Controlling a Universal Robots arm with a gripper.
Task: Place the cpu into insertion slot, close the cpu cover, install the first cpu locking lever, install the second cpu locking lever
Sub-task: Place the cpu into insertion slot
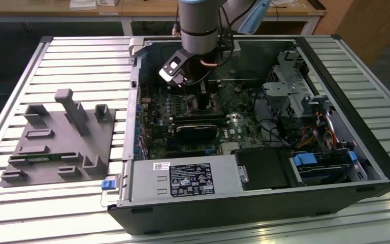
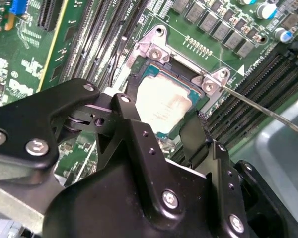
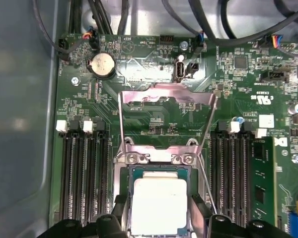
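One open computer case (image 1: 249,216) holds the green board (image 3: 248,89), where the cpu cover (image 3: 166,91) stands raised. The cpu (image 3: 159,203) lies in the insertion slot (image 3: 159,170). The gripper (image 3: 159,214) has its fingers (image 2: 125,105) astride two opposite edges; they do not pinch it but sit just clear. The chip is probably light, stiff and delicate underneath, so it is best held by the edges only.

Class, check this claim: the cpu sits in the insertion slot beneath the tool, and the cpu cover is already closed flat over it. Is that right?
Not quite. The cpu does sit in the insertion slot beneath the tool, but the cpu cover is not closed. The first wrist view shows it swung up open beyond the socket, leaving the chip's metal top bare.
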